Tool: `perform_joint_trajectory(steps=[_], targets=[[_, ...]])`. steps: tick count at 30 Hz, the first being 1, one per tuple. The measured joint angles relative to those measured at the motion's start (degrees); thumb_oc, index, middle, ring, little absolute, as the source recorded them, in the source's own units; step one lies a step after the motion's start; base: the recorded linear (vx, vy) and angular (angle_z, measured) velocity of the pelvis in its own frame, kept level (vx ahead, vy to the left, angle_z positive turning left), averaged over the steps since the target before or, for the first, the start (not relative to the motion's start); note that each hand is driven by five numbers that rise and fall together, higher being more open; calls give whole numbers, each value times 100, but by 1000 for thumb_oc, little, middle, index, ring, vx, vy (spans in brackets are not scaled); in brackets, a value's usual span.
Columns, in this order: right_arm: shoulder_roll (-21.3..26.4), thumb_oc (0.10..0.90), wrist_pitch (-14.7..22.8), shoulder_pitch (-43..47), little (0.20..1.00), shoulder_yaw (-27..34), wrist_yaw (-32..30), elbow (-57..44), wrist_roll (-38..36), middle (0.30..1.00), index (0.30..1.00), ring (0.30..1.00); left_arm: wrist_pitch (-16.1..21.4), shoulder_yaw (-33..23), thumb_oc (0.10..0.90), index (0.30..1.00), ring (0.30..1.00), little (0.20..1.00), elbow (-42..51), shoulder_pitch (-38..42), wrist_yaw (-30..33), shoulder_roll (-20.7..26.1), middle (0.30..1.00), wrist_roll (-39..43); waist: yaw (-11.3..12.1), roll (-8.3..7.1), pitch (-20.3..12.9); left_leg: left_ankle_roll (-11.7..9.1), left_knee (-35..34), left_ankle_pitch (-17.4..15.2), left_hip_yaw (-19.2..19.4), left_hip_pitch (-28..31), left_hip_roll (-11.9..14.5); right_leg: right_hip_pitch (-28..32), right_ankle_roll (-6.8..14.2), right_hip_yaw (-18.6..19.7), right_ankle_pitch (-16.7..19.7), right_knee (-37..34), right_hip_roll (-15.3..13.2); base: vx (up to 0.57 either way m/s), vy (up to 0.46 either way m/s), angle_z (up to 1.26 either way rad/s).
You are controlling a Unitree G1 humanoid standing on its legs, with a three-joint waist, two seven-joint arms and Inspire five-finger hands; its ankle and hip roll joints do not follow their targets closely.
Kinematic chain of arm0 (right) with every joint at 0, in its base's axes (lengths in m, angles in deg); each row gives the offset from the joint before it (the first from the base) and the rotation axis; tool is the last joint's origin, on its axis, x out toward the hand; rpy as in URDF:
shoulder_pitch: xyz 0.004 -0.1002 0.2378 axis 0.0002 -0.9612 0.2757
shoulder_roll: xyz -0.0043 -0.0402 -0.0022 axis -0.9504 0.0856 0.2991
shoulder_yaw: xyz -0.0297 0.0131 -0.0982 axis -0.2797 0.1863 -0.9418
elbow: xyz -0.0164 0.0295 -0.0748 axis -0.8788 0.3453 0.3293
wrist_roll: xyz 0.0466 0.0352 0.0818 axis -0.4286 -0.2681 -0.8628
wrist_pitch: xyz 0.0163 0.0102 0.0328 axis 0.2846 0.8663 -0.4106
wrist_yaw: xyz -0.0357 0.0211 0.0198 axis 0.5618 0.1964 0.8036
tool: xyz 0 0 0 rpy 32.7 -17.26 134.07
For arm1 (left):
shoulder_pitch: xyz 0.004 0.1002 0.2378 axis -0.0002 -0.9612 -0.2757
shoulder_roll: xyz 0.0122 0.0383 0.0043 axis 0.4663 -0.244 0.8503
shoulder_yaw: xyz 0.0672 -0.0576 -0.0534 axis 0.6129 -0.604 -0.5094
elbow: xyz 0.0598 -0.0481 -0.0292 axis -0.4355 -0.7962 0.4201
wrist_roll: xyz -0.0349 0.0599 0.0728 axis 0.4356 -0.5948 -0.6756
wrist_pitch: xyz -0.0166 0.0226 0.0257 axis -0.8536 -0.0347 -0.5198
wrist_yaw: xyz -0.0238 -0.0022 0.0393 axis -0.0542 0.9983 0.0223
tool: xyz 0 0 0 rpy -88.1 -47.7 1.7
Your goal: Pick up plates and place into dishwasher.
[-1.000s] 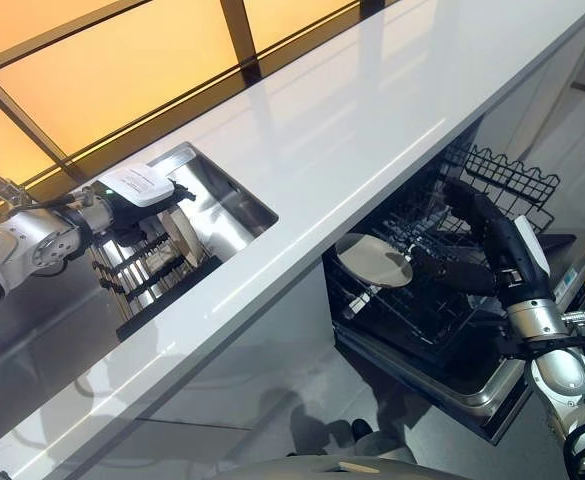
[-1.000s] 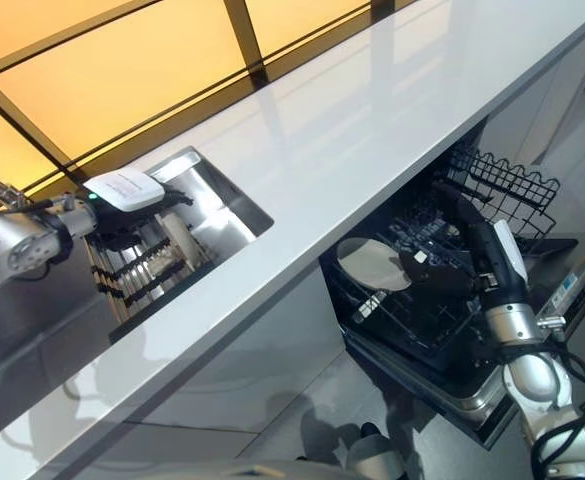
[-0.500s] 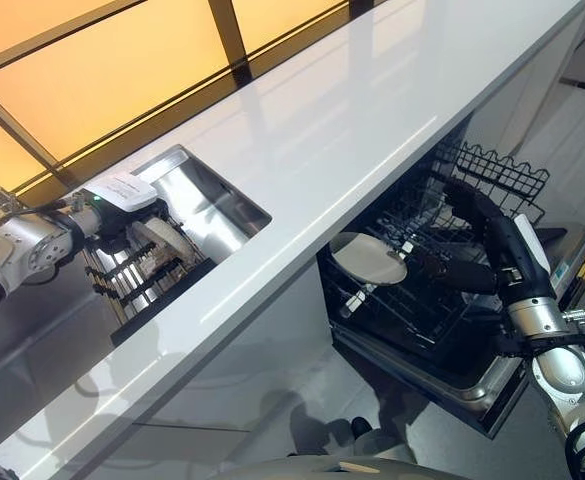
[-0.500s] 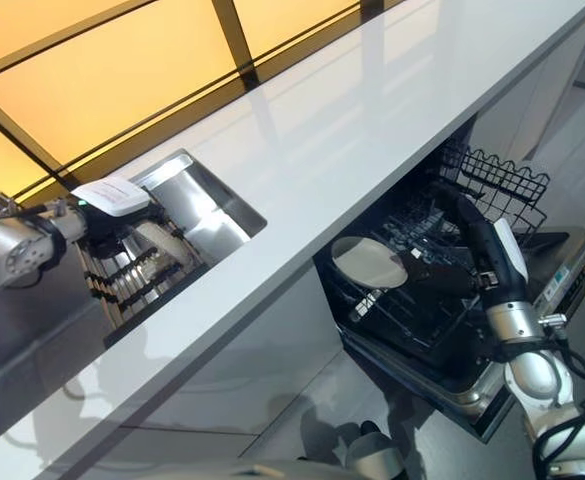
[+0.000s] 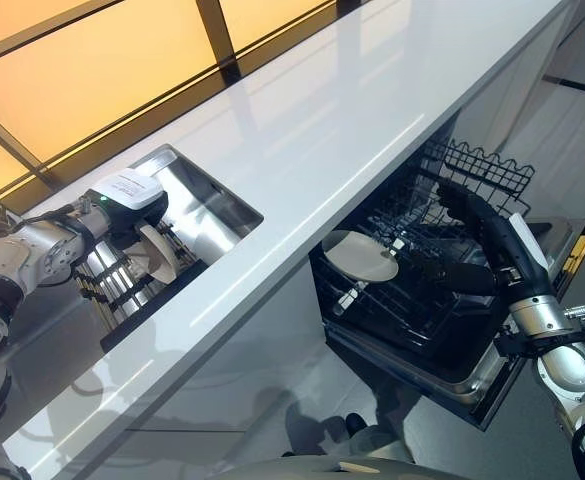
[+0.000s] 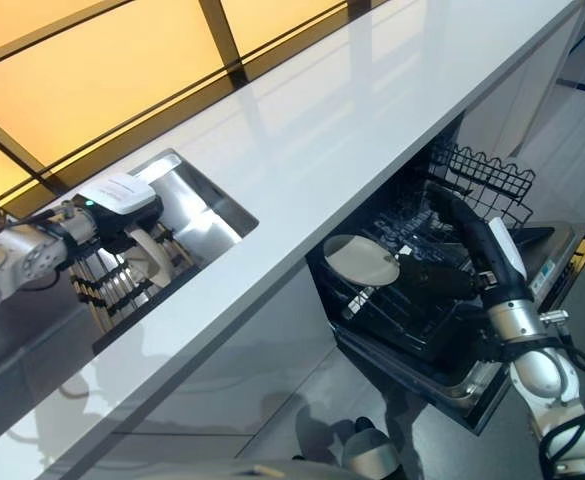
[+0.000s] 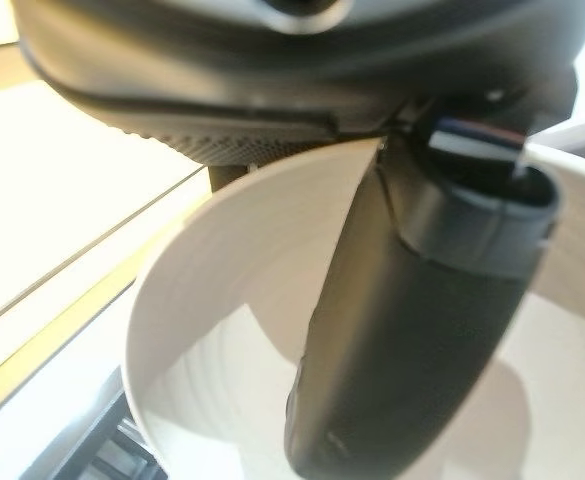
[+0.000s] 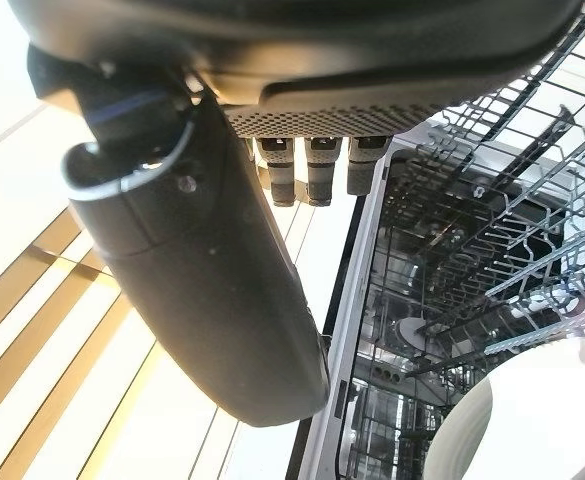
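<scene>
Two plates, one at the sink and one at the dishwasher.
You see the left hand [image 5: 137, 225] pinching a round white plate [image 7: 222, 390] over the steel sink's [image 5: 217, 205] dark drying rack [image 5: 137, 290]; your right hand [image 5: 452, 272], fingers relaxed, is beside another round white plate [image 5: 360, 256] in the black wire dishwasher rack [image 5: 472, 175]. No writing is readable.

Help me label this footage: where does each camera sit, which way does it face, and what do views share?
Left eye view: on the head, looking down at the countertop, sink and open dishwasher; both arms show.
Right eye view: beside it, same scene; right hand by the racked plate.
Left wrist view: along the left hand, thumb across a white plate.
Right wrist view: along the right hand, facing the dishwasher rack.
Shared: the racked plate shows in both eye views and the right wrist view.
</scene>
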Motion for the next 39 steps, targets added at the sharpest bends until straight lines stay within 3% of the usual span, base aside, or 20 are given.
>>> perform_joint_trajectory(steps=[6, 15, 23, 31, 34, 39], targets=[[-6, 800, 46, 5, 900, 1, 39, 0, 0, 900, 900, 900, -499, -516, 100, 300, 300, 200, -11, -320, 748, -247, 300, 11, 15, -93, 63, 0, 0, 0, -2, 35, 1, 38, 2, -3, 4, 0, -1, 0, 0, 0], [-5, 800, 280, 15, 900, 11, 75, 0, 7, 900, 900, 900, -534, -732, 100, 300, 300, 200, 31, -504, 1275, -265, 300, 209, 54, -165, 102, 0, -1, 0, -27, 66, 3, 85, 2, -22, 4, 0, -1, 0, 0, 0], [-290, 800, 1059, 181, 900, 225, -196, -9, -99, 900, 900, 900, -521, -2115, 100, 300, 300, 200, 960, -1128, 2449, -321, 300, 1360, 346, -261, 78, 1, 0, 2, -112, 76, 1, 110, 2, -52, 4, 0, -2, 0, 2, 1], [-703, 800, 1832, 858, 900, 233, -70, -490, -414, 900, 900, 900, -408, -3233, 100, 300, 300, 200, 1908, -1603, 2993, -1133, 300, 2306, 553, -315, 53, 7, 2, 10, -208, 148, -8, 211, 1, -111, 2, -1, -12, 0, 12, 5], [-782, 800, 1851, 1026, 900, 230, 95, -577, -456, 900, 900, 900, -371, -3657, 100, 300, 300, 200, 2256, -1870, 3205, -1777, 300, 2513, 649, -373, -9, 10, 1, 26, -240, 152, -10, 229, 0, -161, 0, -1, -19, -3, 20, 6], [-983, 800, 1838, 1101, 900, 190, 434, -668, -629, 900, 900, 900, -286, -3663, 100, 300, 300, 200, 2792, -1932, 3131, -2033, 300, 3210, 793, -493, -74, 16, 2, 51, -288, 148, -21, 246, 0, -203, 1, -2, -34, -13, 5, 5]])
